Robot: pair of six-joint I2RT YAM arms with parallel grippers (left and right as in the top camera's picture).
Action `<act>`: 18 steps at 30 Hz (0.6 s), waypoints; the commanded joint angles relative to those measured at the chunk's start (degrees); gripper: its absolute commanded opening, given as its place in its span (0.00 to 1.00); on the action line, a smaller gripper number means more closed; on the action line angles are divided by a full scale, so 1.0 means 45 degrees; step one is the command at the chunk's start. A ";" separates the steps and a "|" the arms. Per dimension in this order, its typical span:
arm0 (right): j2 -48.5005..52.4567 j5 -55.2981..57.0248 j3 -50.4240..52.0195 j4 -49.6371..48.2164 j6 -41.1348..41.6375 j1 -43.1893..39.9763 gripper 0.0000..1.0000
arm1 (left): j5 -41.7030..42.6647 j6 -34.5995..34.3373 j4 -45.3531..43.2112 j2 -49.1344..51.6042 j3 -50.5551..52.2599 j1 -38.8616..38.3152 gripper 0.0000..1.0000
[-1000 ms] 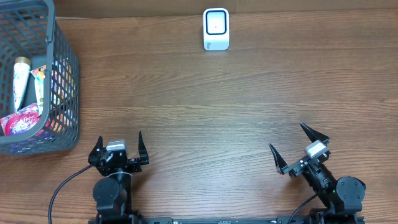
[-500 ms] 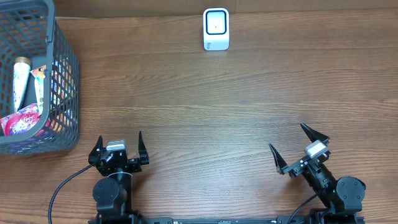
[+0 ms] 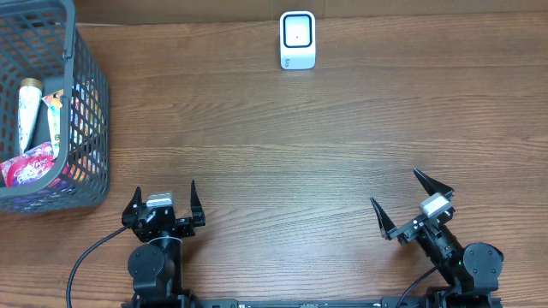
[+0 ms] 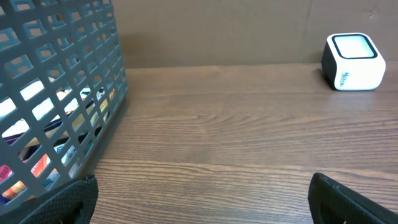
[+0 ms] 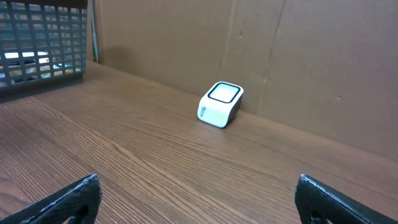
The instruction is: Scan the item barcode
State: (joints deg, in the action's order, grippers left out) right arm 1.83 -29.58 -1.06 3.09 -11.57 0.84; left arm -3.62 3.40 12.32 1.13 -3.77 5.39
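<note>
You have: 1 wooden surface (image 3: 282, 137); 1 grey mesh basket (image 3: 94, 94), far left, holding the packaged items (image 3: 27, 164); 1 white scanner (image 3: 297, 39), far centre; left jaws and right jaws, near edge, both spread wide, empty.

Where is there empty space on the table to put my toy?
The wide bare wood of the table lies between the white scanner at the back, the basket on the left, and the open left fingers and right fingers at the front. Inside the basket it is crowded with packets.
</note>
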 commanded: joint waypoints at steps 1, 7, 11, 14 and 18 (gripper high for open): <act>-0.0005 0.0049 0.0136 -0.0034 0.0107 0.0024 1.00 | 0.0107 0.0199 0.0112 -0.0024 -0.0029 0.0107 1.00; -0.0005 0.0049 0.0136 -0.0034 0.0107 0.0024 1.00 | 0.0107 0.0199 0.0112 -0.0024 -0.0029 0.0107 1.00; -0.0005 0.0049 0.0136 -0.0034 0.0107 0.0024 1.00 | 0.0112 0.0199 0.0112 -0.0024 -0.0029 0.0107 1.00; -0.0005 0.0049 0.0136 -0.0034 0.0107 0.0024 1.00 | 0.0165 0.0189 0.0112 -0.0024 -0.0029 0.0107 1.00; -0.0005 0.0049 0.0136 -0.0034 0.0107 0.0024 1.00 | 0.1579 -0.0238 0.0107 -0.0024 -0.0029 0.0107 1.00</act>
State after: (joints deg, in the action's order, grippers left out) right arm 1.83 -29.56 -1.06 3.09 -11.60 0.84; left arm -1.98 3.20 12.34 1.13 -3.77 5.39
